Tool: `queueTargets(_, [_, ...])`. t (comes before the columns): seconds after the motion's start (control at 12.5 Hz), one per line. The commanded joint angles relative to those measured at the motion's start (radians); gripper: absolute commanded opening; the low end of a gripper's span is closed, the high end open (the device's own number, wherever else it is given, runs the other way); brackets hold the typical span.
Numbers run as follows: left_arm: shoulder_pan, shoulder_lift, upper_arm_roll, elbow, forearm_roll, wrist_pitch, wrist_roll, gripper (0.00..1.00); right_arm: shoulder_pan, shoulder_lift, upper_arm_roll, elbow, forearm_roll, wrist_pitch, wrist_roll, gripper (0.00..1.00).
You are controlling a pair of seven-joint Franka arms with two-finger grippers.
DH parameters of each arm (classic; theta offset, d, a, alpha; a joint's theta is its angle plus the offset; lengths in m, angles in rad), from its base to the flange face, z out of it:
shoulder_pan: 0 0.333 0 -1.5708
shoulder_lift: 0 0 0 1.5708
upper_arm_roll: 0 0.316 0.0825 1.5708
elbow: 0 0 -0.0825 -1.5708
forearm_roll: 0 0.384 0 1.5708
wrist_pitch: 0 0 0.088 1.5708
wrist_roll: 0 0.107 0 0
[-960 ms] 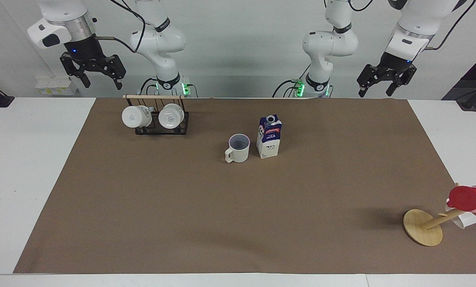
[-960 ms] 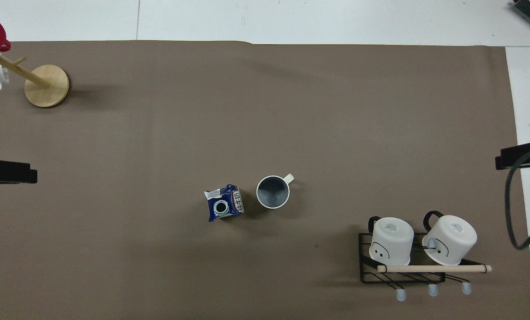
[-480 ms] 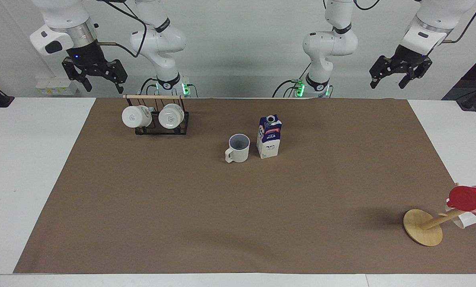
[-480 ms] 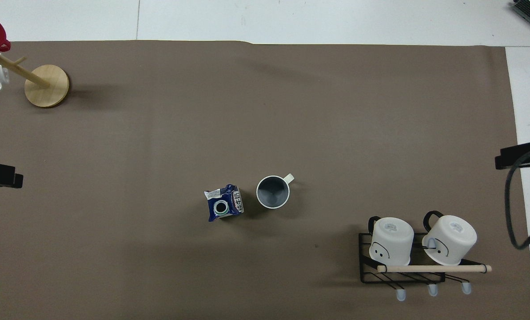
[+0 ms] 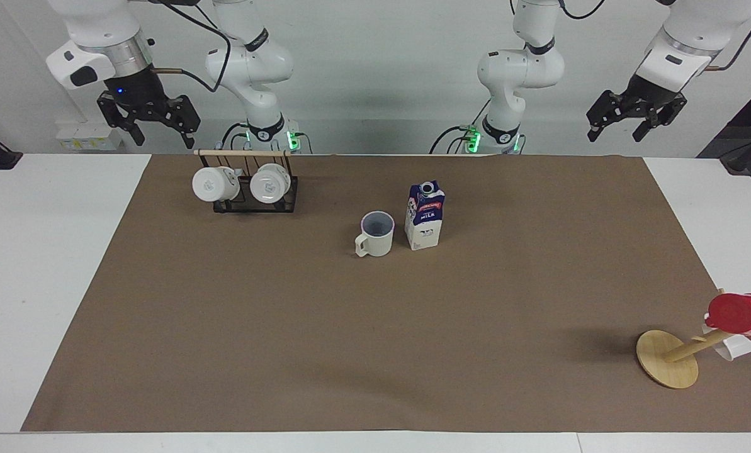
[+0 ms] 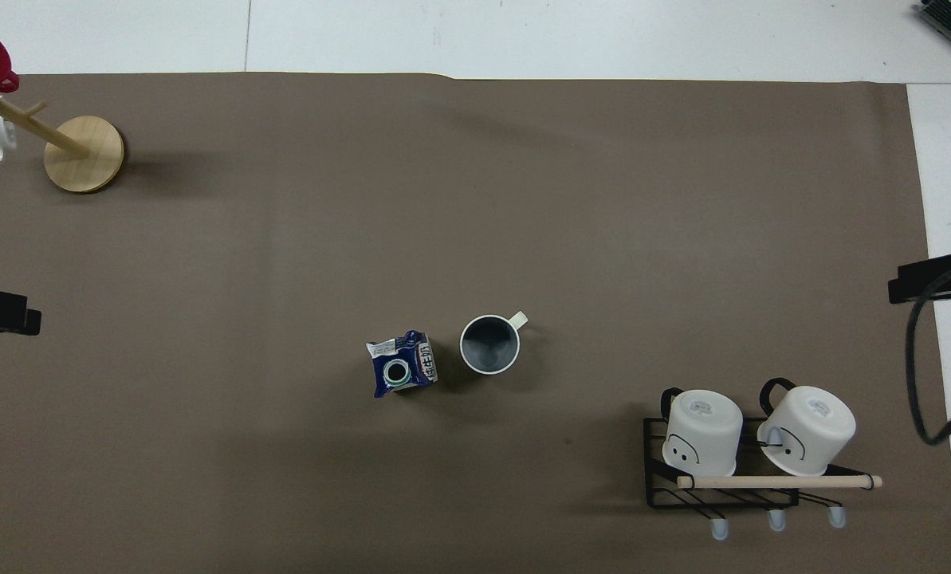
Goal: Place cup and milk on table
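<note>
The cream-white cup (image 5: 375,234) stands upright on the brown mat (image 5: 350,327) of the table (image 5: 35,251), handle pointing mostly toward the right arm's end. The milk carton (image 5: 425,216) stands upright beside it, toward the left arm's end, with a small gap between them. Both show in the overhead view, the cup (image 6: 489,344) and the milk (image 6: 400,364). My left gripper (image 5: 615,133) is open and empty, raised high at the left arm's end. My right gripper (image 5: 161,131) is open and empty, raised high at the right arm's end. Neither touches anything.
A black wire rack (image 5: 249,201) holding two white logo mugs stands near the robots toward the right arm's end. A wooden mug tree (image 5: 668,358) with a red cup (image 5: 740,313) and a white mug stands farthest from the robots at the left arm's end.
The left gripper has risen and drawn outward; the right one has barely moved. The cup and the milk have not moved.
</note>
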Motion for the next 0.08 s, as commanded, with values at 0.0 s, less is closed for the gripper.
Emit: queueTargets(0.0, [0.005, 0.016, -0.006, 0.031, 0.012, -0.018, 0.014, 1.0, -0.012, -0.001, 0.005, -0.006, 0.018, 0.015, 0.004, 1.0])
